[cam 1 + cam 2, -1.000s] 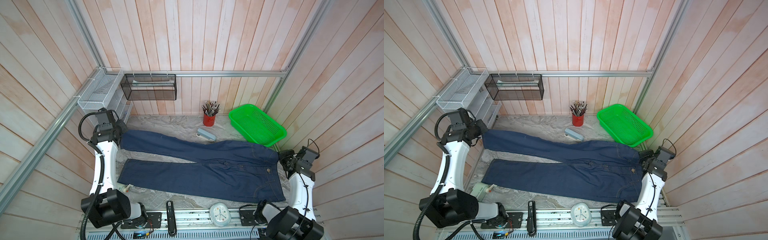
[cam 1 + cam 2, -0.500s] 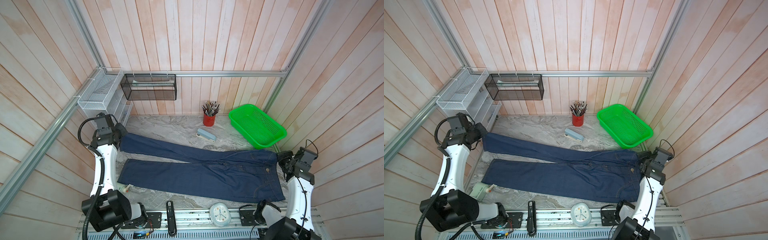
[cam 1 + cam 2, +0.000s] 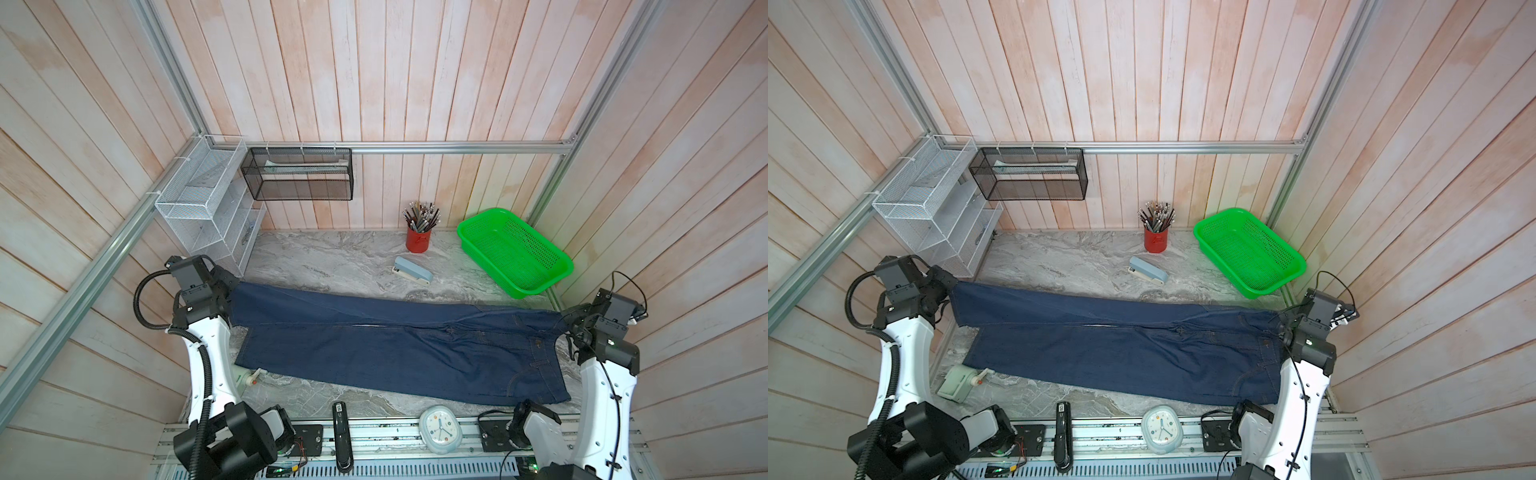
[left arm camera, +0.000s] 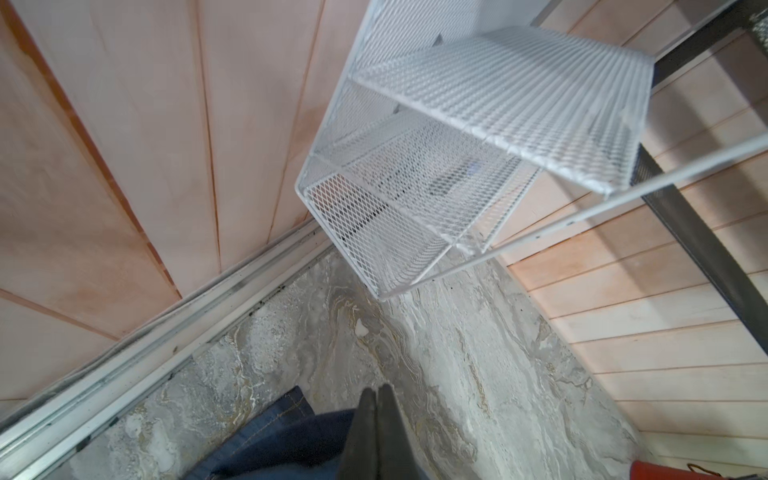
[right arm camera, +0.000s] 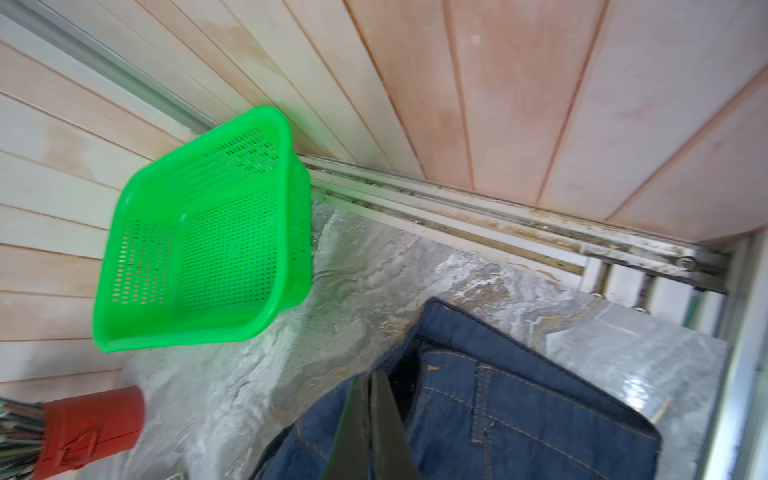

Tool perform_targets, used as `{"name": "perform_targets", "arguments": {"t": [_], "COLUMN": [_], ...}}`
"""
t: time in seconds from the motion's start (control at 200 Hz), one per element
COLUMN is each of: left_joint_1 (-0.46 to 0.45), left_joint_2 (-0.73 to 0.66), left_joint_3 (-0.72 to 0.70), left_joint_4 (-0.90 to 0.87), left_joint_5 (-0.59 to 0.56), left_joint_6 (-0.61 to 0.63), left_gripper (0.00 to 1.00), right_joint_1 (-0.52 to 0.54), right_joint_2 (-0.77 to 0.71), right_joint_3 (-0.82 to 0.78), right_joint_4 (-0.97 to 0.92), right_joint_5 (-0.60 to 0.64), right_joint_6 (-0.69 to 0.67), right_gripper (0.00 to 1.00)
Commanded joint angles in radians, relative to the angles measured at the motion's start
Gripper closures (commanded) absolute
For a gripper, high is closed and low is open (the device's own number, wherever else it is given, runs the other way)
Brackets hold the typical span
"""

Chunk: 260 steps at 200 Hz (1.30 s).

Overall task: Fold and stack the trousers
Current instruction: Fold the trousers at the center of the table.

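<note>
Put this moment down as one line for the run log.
stage: lengthwise fold, not yet done | left end effector: shut on trousers far-leg hem | right end effector: shut on their waist end | far leg: stretched between them

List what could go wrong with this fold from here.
The left gripper and right gripper pinch only edges of the jeans, hem and waistband; the denim might slip out.
Uneven arm travel could lay the far leg skewed over the near one.
Dragging the waist end might nudge the alarm clock nearby.
</note>
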Motion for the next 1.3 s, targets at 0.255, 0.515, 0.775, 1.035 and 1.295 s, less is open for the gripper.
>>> {"name": "perform_targets", "arguments": {"t": [0.255, 0.515, 0.775, 1.035, 1.295], "left_joint_1": [0.070, 0.112, 0.114, 0.115, 0.125], "left_joint_2": [0.029, 0.007, -0.003, 0.019, 0.034], "left_joint_3": [-0.071, -0.096, -0.155, -0.158, -0.170], "left_joint_4": [0.023, 0.020, 0.093, 0.111, 0.116], "left_joint_5": [-0.045, -0.080, -0.027, -0.002, -0.007], "left_joint_6": [-0.012, -0.013, -0.006, -0.014, -0.010], "left_gripper": [1.00, 1.00, 1.00, 1.00, 1.00], "right_joint_1": [0.053, 0.120, 0.142, 0.142, 0.142], "right_joint_2": [-0.064, -0.204, -0.180, -0.205, -0.186], "right_joint_3": [-0.023, 0.001, -0.022, -0.113, -0.112], "right_joint_4": [-0.190, -0.269, -0.283, -0.235, -0.264], "right_joint_5": [0.317, 0.442, 0.403, 0.309, 0.347], "right_joint_6": [0.008, 0.098, 0.134, 0.200, 0.226], "right_gripper": [1.00, 1.00, 1.00, 1.00, 1.00]}}
